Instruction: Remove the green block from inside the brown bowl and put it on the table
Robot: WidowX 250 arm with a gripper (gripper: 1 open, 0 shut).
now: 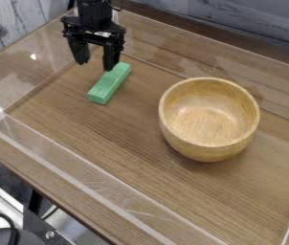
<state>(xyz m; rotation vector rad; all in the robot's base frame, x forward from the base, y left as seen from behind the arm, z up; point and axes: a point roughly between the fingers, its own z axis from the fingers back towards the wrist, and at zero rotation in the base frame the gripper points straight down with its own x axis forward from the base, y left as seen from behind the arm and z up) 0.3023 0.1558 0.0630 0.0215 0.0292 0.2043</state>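
Observation:
The green block [107, 83] lies flat on the table [96, 144], left of the brown bowl [210, 118]. The bowl is upright and its inside shows only bare wood. My gripper [96, 60] hangs just above the far end of the block, clear of it. Its black fingers [78, 55] stand apart, open, with nothing between them.
Low clear acrylic walls [57, 158] run along the table's front and left edges. A grey plank wall [13, 19] stands behind at the left.

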